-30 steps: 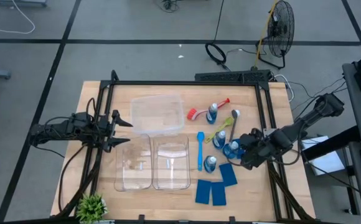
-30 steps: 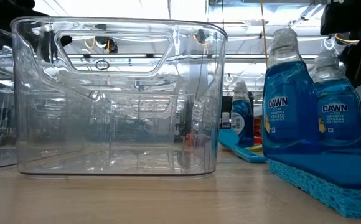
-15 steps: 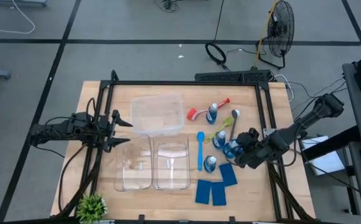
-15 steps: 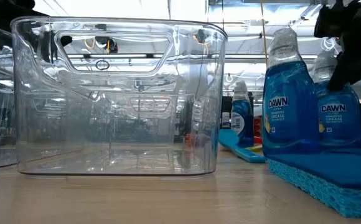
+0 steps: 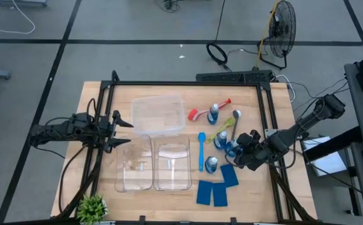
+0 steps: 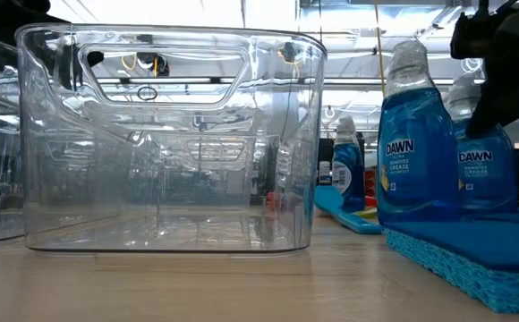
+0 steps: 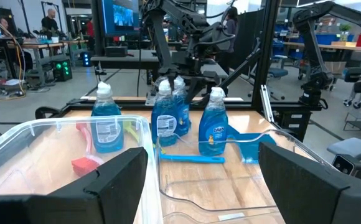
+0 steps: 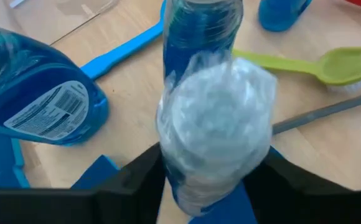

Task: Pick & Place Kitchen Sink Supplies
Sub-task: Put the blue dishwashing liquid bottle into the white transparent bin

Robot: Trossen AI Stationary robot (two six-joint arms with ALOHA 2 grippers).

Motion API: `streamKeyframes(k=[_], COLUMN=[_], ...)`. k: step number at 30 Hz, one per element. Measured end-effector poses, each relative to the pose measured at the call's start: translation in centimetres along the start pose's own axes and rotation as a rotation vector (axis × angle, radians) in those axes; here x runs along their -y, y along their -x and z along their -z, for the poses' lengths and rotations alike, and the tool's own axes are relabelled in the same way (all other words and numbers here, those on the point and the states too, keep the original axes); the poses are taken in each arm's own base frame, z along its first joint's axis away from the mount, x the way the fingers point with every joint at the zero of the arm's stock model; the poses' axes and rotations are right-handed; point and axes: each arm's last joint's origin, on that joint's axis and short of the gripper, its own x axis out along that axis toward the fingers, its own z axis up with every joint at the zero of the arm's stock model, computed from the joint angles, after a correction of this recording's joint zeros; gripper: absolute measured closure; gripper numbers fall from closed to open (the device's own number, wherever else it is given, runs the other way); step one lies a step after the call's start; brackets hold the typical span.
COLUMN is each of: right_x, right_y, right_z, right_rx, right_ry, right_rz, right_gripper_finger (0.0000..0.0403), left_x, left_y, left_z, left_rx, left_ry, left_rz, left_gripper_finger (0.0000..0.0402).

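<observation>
While the left gripper [image 5: 126, 130] waits spread, the right fingers [image 8: 144, 171] grasp a bottle [image 8: 213, 124] — upright.

High view: overhead, straight down, whole table [image 5: 94, 100].
Low view: table-top level, close behind a clear bin [image 6: 165, 134].
Left wrist view: level across the table, far.
Right wrist view: tight above one dish soap bottle [image 8: 211, 130].
Shared by all: the bottles.
</observation>
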Motion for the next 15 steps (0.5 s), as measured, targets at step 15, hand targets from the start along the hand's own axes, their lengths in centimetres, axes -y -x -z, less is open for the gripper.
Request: streamKeyframes(k=[15], right_x=[0.0], right_y=[1.1], right_z=[-0.9], right_rx=[0.089], right_ry=[0.068], right_rz=[-0.090], right_gripper_finger=[0.0321], left_x=[0.0], left_y=[0.0], left_z=[0.0], left_rx=[0.000], left_ry=[0.000], left_rz=[0.000], left_gripper_finger=[0.0096])
